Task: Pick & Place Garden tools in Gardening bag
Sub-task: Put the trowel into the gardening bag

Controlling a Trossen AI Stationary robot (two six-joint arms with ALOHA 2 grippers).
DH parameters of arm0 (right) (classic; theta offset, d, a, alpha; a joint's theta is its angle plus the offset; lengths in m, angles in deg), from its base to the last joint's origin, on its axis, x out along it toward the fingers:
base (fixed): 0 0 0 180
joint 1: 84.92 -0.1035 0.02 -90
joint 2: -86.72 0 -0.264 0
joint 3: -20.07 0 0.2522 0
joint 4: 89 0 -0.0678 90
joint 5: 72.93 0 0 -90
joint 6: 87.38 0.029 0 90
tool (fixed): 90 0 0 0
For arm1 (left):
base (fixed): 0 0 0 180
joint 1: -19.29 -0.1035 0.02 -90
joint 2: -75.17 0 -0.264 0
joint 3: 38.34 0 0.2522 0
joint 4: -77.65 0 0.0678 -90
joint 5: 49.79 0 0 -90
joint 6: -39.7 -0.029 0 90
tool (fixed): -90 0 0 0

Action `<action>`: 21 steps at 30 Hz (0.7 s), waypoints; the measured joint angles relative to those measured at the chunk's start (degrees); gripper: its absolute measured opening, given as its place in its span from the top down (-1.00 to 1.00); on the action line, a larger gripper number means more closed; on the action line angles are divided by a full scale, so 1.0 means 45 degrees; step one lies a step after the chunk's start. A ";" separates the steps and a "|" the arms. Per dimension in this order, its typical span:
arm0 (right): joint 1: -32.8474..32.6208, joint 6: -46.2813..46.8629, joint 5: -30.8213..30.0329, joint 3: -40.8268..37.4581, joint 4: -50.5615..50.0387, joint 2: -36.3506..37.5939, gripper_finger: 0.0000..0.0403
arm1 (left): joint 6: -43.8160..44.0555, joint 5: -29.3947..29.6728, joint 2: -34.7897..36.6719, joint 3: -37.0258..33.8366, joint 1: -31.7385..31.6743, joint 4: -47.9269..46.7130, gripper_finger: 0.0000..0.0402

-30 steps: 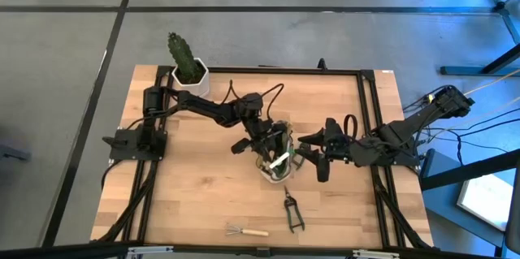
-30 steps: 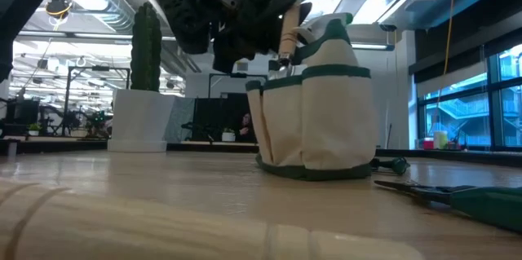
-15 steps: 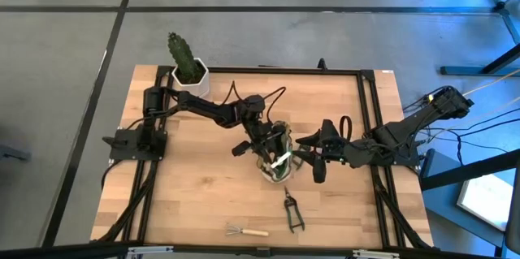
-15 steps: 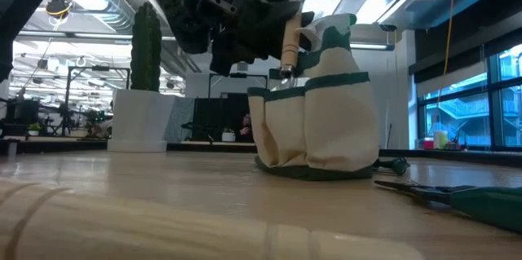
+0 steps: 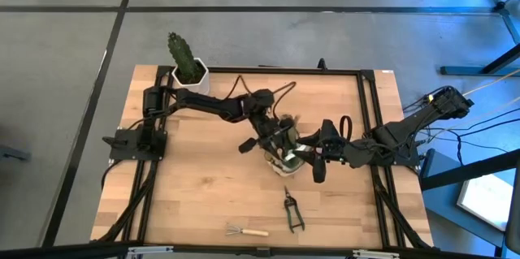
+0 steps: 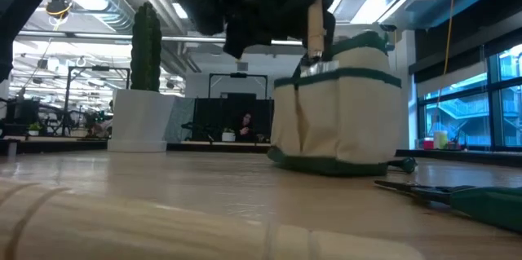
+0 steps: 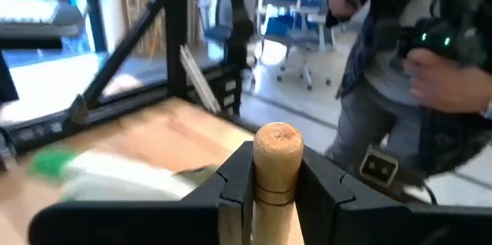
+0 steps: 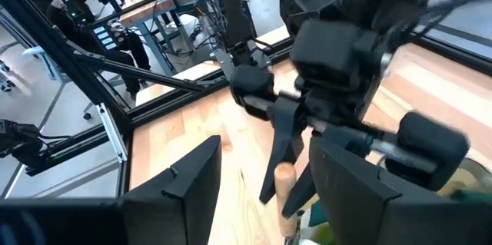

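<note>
Bag point(image 6: 338, 105) shifted toward right gripper point(image 5: 313, 160); left gripper point(image 7: 274, 176) above bag, clamped on wooden-handled tool point(image 7: 276, 160). Right gripper beside bag, fingers apart, empty.

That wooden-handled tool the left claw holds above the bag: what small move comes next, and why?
Probably lower it a little, then open. The left claw grips the wooden handle upright over the gardening bag, its lower end at the bag's rim; releasing now might tip it out.
</note>
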 joint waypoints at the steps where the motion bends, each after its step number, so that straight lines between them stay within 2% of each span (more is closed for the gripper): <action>1: 0.0025 0.0000 0.0000 0.0000 -0.0014 0.0000 0.00 | -0.0684 0.0100 -0.0003 0.0237 0.0005 -0.0977 0.71; 4: 0.0117 -0.0013 0.0000 0.0000 -0.0062 0.0000 0.00 | -0.2830 0.0595 0.0055 0.0948 0.0010 -0.3652 0.71; 6: 0.0157 -0.0056 0.0000 0.0000 -0.0088 0.0000 0.00 | -0.3695 0.0709 0.0058 0.1204 -0.0005 -0.4562 0.71; 10: 0.0192 -0.0117 0.0004 0.0000 -0.0270 0.0000 0.00 | -0.3713 0.0022 0.0024 0.1211 -0.0234 -0.4206 0.71; 21: 0.0192 0.0335 0.0005 0.0000 -0.0824 -0.0009 0.00 | -0.5232 -0.0590 0.0019 0.1206 -0.0617 -0.3956 0.71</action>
